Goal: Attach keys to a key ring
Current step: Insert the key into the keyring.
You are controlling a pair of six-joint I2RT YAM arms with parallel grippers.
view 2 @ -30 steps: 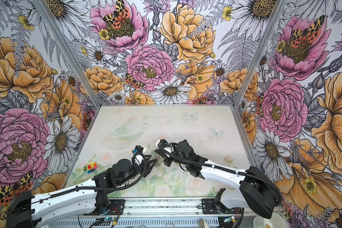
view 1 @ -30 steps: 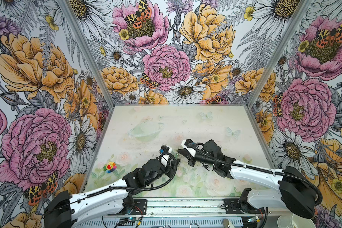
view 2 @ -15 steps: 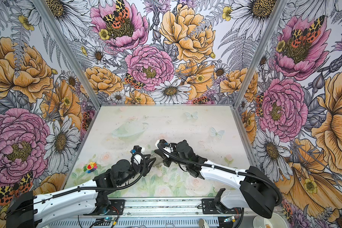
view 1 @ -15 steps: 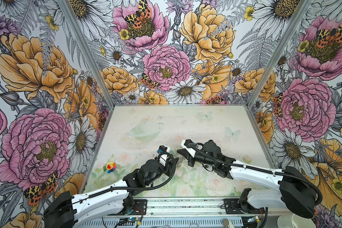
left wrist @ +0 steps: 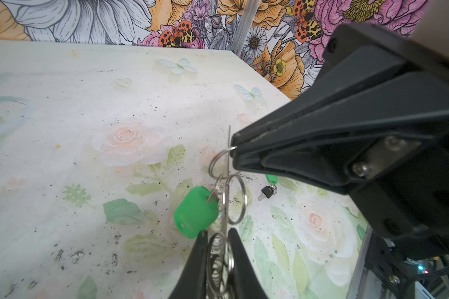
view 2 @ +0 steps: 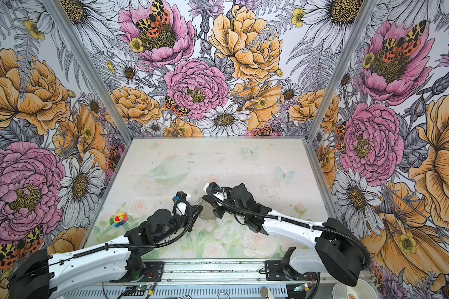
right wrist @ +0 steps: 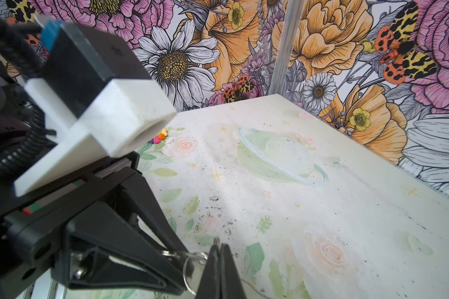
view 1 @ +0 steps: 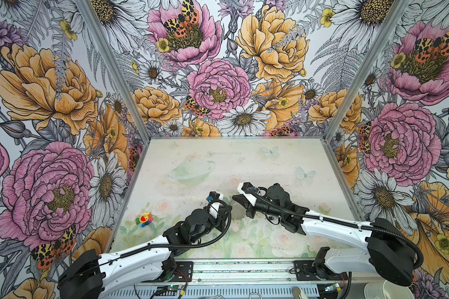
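Observation:
The key ring [left wrist: 228, 160] hangs edge-on above the table as a thin grey plate with silver wire rings [left wrist: 235, 199] along it. My left gripper [left wrist: 217, 233] is shut on its lower rings. My right gripper [left wrist: 233, 146] pinches the plate's upper edge; in its own wrist view the right gripper [right wrist: 219, 247] is shut with the plate's tip [right wrist: 216, 240] poking out, and the left gripper [right wrist: 183, 256] is beside it. One green key tag [left wrist: 196, 212] dangles from a ring. A second key [left wrist: 267, 192], dark with a green tag [left wrist: 271, 178], lies on the table. In both top views the grippers [view 1: 230, 205] [view 2: 202, 204] meet at mid-table.
A small multicoloured flower toy [view 1: 144, 219] [view 2: 118, 218] lies on the table's left side. Flower-printed walls close in the table [view 1: 244, 160] at the back and on both sides. The arm bases sit on a rail [view 1: 244, 269] along the near edge.
My left gripper's jaws have closed in around the rings. Both arms have stayed almost where they were.

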